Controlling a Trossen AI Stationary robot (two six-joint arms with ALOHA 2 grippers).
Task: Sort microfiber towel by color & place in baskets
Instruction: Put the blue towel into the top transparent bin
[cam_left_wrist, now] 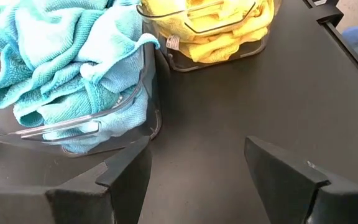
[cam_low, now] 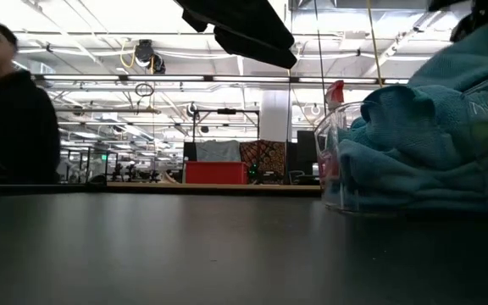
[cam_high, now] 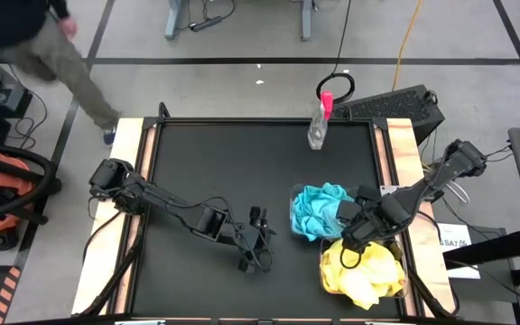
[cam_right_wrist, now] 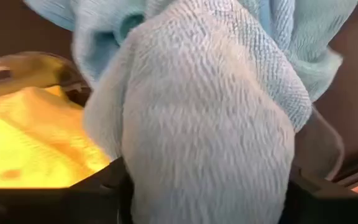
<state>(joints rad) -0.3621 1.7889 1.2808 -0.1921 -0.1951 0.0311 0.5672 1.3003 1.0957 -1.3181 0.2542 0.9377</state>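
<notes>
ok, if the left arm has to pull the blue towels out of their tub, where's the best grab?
Probably the raised, bunched fold at the top of the blue towels, coming from above. The pile heaps over the rim of the clear tub, so a crest sticks up free; the tub wall blocks a sideways approach. The left gripper is open above the bare mat beside it. The right gripper sits over the tubs, crowding that side.

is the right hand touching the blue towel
Touching. In the right wrist view the blue towel bunches between the right hand fingers, filling the frame; the high view puts that hand at the blue pile's edge.
</notes>
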